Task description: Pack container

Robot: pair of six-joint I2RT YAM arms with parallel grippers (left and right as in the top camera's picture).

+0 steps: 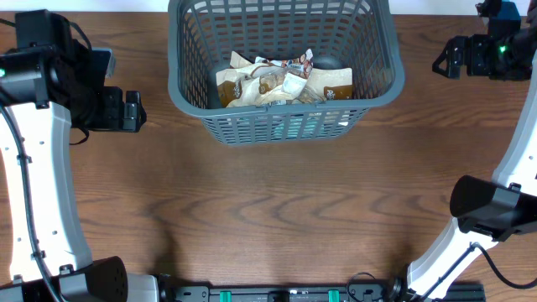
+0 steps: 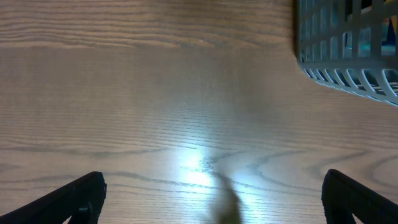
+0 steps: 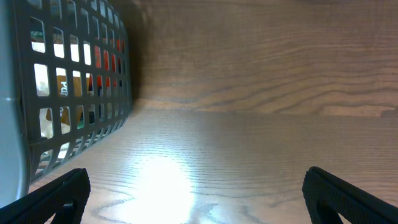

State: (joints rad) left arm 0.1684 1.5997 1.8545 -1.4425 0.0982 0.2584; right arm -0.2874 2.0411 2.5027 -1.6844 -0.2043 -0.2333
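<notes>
basket (image 1: 252, 126): dark grey plastic, lattice sides and a thick rolled rim. It stands upright at the far middle of the surface, and its far edge is cut off by the overhead view.
contents: several crumpled packets (image 1: 281, 81), white and tan with brown print, lie piled on the basket floor. A dark rounded item sits behind them, too unclear to name.
surface (image 1: 277, 218): brown wood grain, with a bright glare patch in both wrist views.
left claw (image 2: 214, 199): wide. The jaws sit at the two lower corners of the wrist view with only bare wood between them, holding nothing. In the overhead view it is left of the basket, apart from it and pointing towards it.
right claw (image 3: 199, 196): wide. The jaws are spread to the lower corners with bare wood between them, holding nothing. In the overhead view it is near the far right edge, apart from the basket.
left wrist view: a rounded basket corner shows at the upper right.
right wrist view: the basket wall fills the left side, with white and red packet colours visible through the slots.
contact: neither claw touches the basket.
</notes>
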